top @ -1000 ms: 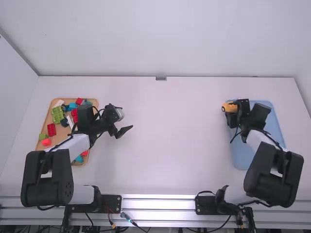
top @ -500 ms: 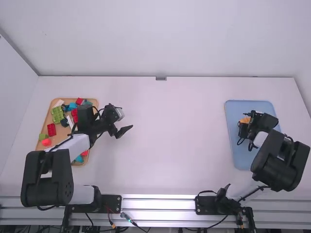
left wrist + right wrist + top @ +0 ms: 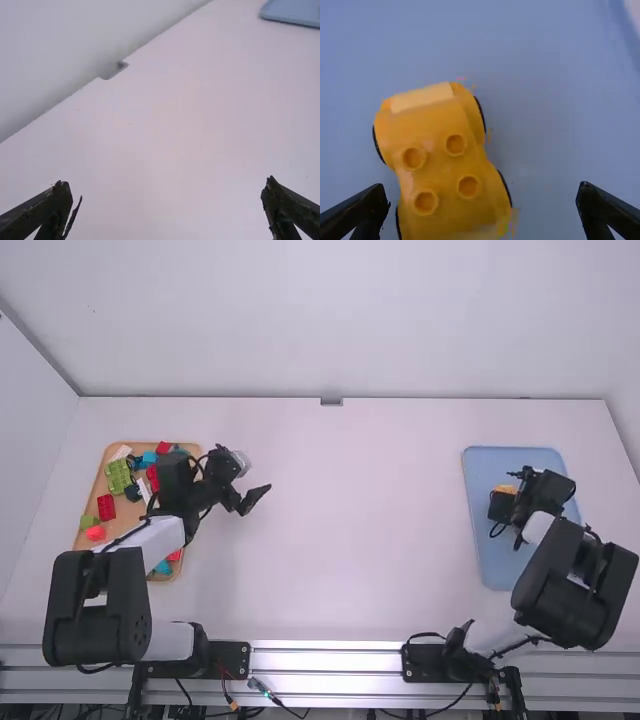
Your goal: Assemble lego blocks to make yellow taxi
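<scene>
A yellow-orange car base with wheels is on the blue tray, partly covered by my right gripper in the high view. From the right wrist, the car shows several bare studs and lies between the spread fingers of my right gripper, touched by neither. My left gripper stands over the table just right of the wooden tray; in its wrist view the left gripper is open with nothing between its fingers.
Loose blocks lie in the wooden tray: a green one, a red one, blue ones and others. The left forearm extends over that tray. Walls stand behind the table and at its left.
The right gripper has moved from the blue tray's far left corner toward the tray's middle; the car now lies on the tray. The left gripper has turned and shifted slightly.
</scene>
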Robot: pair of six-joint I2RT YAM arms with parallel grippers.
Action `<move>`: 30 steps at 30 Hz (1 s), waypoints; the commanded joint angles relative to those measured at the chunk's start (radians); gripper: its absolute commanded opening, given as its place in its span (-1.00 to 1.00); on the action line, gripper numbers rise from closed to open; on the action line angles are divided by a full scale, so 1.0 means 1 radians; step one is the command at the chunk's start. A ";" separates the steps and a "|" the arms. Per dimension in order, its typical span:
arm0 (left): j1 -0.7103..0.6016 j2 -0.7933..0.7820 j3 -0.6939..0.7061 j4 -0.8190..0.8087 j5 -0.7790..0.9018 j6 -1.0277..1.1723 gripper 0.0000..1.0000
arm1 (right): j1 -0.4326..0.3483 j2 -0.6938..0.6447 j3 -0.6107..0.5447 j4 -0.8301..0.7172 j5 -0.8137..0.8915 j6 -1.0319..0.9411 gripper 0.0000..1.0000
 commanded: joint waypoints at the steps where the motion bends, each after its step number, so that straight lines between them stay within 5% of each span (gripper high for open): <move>1: -0.016 0.006 -0.004 0.015 -0.147 -0.188 0.98 | 0.023 -0.093 0.011 -0.034 0.050 0.022 0.98; 12: -0.033 0.005 0.181 -0.278 -0.384 -0.456 0.98 | 0.195 -0.300 0.135 -0.330 0.048 0.062 0.98; 23: -0.129 -0.084 0.307 -0.541 -0.662 -0.570 0.97 | 0.454 -0.325 0.144 -0.333 0.047 0.062 0.98; 30: -0.133 -0.151 0.277 -0.535 -0.691 -0.542 0.92 | 0.503 -0.354 0.115 -0.301 0.019 0.077 0.92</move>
